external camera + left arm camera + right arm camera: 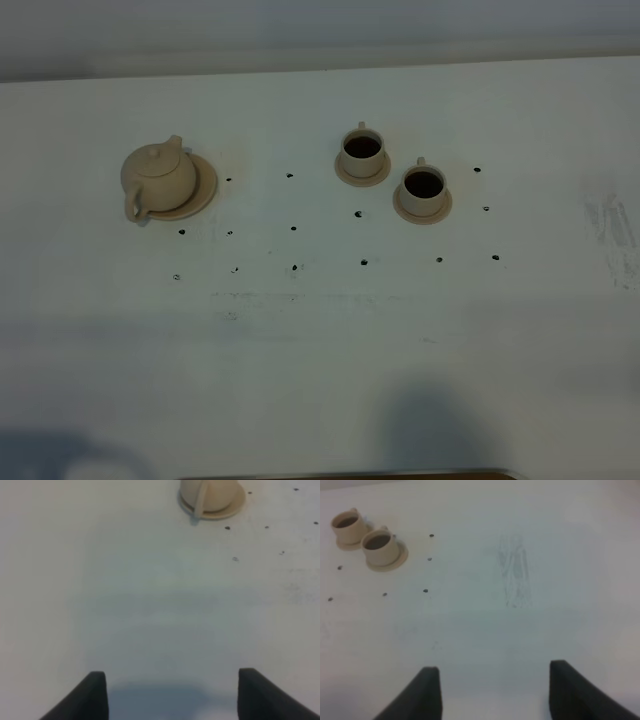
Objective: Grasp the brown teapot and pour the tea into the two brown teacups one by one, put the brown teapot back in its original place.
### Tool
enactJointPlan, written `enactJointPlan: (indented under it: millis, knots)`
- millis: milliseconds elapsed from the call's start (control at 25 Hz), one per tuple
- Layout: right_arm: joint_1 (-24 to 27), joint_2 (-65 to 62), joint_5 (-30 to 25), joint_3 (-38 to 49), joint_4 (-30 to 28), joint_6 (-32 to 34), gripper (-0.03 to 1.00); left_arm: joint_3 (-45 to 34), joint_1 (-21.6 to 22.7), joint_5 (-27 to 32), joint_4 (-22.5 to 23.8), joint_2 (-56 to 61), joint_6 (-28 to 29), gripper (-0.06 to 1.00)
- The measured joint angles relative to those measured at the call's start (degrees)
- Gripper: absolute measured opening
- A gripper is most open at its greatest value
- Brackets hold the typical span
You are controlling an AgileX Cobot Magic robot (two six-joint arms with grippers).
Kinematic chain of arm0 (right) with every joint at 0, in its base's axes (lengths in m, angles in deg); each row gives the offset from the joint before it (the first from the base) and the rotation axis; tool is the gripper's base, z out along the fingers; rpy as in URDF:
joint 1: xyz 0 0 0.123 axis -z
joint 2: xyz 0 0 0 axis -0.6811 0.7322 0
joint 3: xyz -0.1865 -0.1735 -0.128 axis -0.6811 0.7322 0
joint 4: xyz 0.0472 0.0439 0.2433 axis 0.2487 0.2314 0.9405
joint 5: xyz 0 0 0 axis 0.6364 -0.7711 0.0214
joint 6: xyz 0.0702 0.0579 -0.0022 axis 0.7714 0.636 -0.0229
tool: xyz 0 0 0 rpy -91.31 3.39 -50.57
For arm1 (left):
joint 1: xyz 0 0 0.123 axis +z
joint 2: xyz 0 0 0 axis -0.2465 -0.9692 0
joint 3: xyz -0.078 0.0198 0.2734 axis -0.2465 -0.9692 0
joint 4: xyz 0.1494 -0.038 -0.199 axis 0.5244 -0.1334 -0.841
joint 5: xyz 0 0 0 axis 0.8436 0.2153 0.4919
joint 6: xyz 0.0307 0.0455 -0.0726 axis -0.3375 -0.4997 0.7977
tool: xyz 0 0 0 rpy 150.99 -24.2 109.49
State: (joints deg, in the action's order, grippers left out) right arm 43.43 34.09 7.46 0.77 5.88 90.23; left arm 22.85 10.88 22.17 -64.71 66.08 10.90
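In the high exterior view neither arm appears; only two soft shadows fall on the near edge of the white table (320, 380). The left wrist view cuts off the upper part of the brown teapot (210, 494), showing just its lower body and loop handle. In both wrist views only the dark fingertips show at the frame's edge. The left gripper (172, 695) has its jaws spread wide over bare tabletop, well apart from the pot, and the right gripper (495, 692) is likewise spread with nothing between its fingers. From above, the brown teapot (158, 175) is squat, round and pale tan, with a knobbed lid, standing on the wide flat saucer (205, 190) at the left of the table, its handle toward the near side. Well to the right stand the two brown teacups, the farther one (362, 150) and the nearer one (424, 187), each on its own small saucer, just beside each other, both holding dark liquid. Small dark dots (293, 228) are scattered in rows across the table between pot and cups, and a faint grey smudge (610, 220) marks the right end.
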Motion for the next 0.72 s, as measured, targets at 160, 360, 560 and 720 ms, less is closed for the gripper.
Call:
enactJointPlan:
  millis: [160, 360, 560, 720]
  knots:
    - [0.0, 0.0, 0.0, 0.0, 0.0, 0.0, 0.49, 0.0, 0.0, 0.0, 0.0, 0.0, 0.0, 0.53]
    - [0.0, 0.0, 0.0, 0.0, 0.0, 0.0, 0.49, 0.0, 0.0, 0.0, 0.0, 0.0, 0.0, 0.53]
    - [0.0, 0.0, 0.0, 0.0, 0.0, 0.0, 0.49, 0.0, 0.0, 0.0, 0.0, 0.0, 0.0, 0.53]
    - [0.0, 0.0, 0.0, 0.0, 0.0, 0.0, 0.49, 0.0, 0.0, 0.0, 0.0, 0.0, 0.0, 0.53]
